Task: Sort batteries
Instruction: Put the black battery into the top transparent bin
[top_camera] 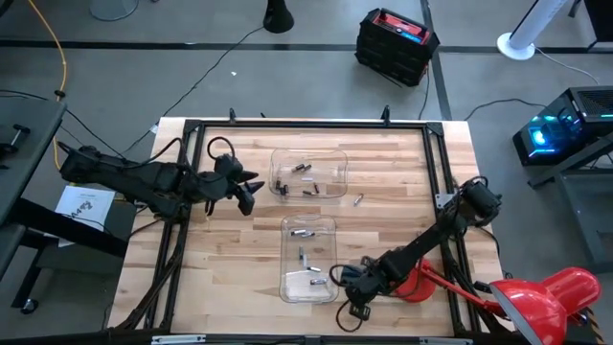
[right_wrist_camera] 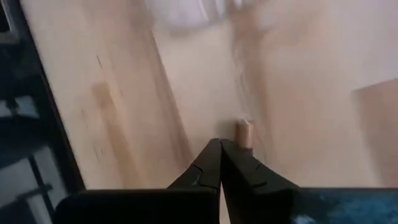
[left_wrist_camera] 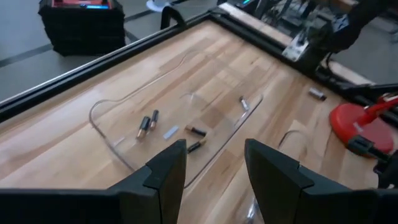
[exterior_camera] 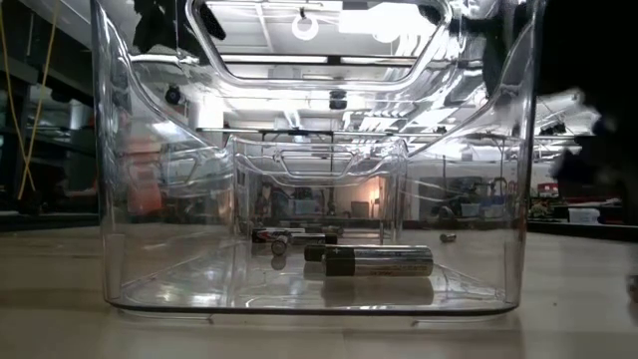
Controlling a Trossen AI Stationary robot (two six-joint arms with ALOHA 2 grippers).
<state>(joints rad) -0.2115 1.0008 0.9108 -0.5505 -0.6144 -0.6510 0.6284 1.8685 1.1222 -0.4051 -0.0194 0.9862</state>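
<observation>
Two clear plastic trays sit mid-table, the far tray (top_camera: 308,172) and the near tray (top_camera: 308,259), each holding several small batteries (left_wrist_camera: 144,126). One larger battery (exterior_camera: 379,261) lies on the near tray's floor. A single battery (top_camera: 358,199) lies on the bare wood to the right of the far tray. My left gripper (top_camera: 251,192) (left_wrist_camera: 214,163) hovers open at the far tray's left side. My right gripper (top_camera: 351,309) (right_wrist_camera: 221,144) is shut, low over the table by the near tray's near right corner. A small tan cylinder (right_wrist_camera: 244,134) shows just past its fingertips. My right gripper points down at the wood with its fingers closed together. The small tan cylinder (right_wrist_camera: 244,132) lies right beside one fingertip (right_wrist_camera: 233,152); I cannot tell whether the finger touches it.
A red base (top_camera: 418,286) with a red lamp-like head (top_camera: 541,297) stands at the table's near right corner, close to my right arm. A black frame rail (top_camera: 306,124) borders the table. Bare wood lies left of the near tray.
</observation>
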